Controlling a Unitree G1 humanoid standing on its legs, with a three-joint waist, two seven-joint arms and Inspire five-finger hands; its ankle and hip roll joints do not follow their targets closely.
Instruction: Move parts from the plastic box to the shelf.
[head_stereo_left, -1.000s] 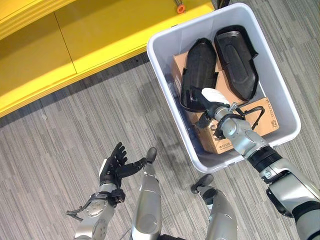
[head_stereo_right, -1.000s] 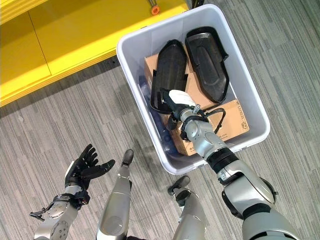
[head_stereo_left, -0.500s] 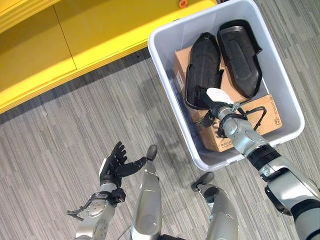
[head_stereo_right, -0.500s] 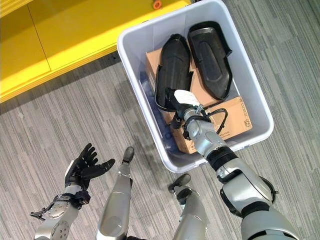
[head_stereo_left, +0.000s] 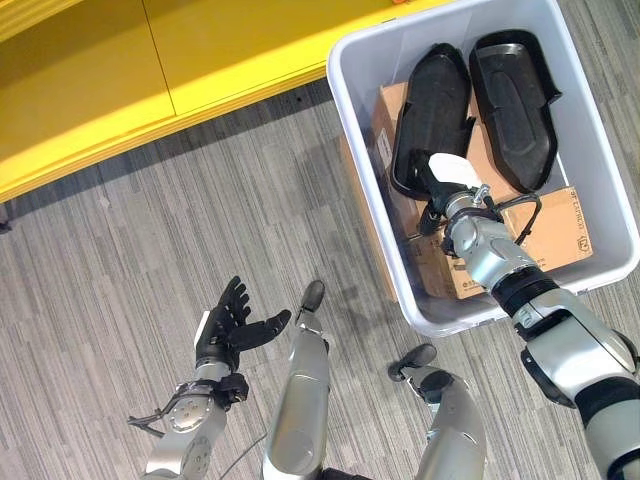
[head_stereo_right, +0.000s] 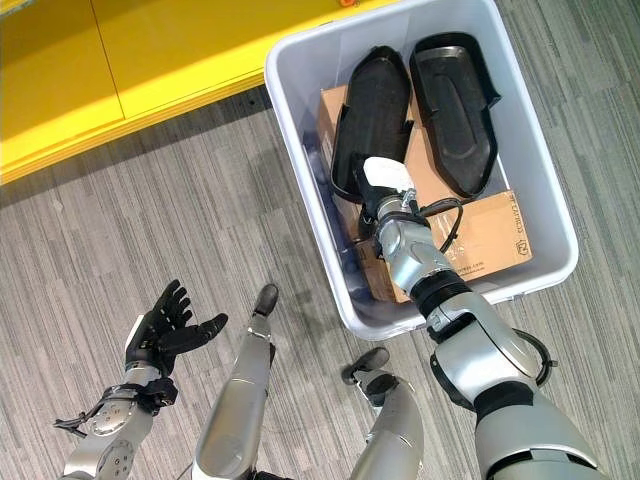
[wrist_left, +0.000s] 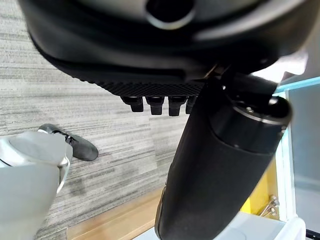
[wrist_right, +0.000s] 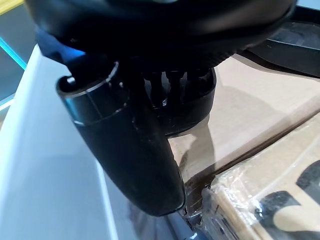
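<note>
My right fingers (wrist_right: 172, 87) reach down onto the near end of a long black part (head_stereo_left: 432, 110) in the plastic box (head_stereo_left: 352, 190); they are spread open and do not clasp it. My right hand (head_stereo_left: 445, 185), white thumb cover up, sits over that end of the part. A second black part (head_stereo_left: 515, 95) lies just beside the first, further to my right, both resting on brown cardboard boxes (head_stereo_left: 545, 235) inside the grey-white tub. My left hand (head_stereo_left: 228, 328) hangs above the striped grey floor (head_stereo_left: 130, 250), palm facing inward, fingers spread and holding nothing. The yellow shelf (head_stereo_left: 120, 70) runs along the far side, its edge near the tub's corner.
</note>
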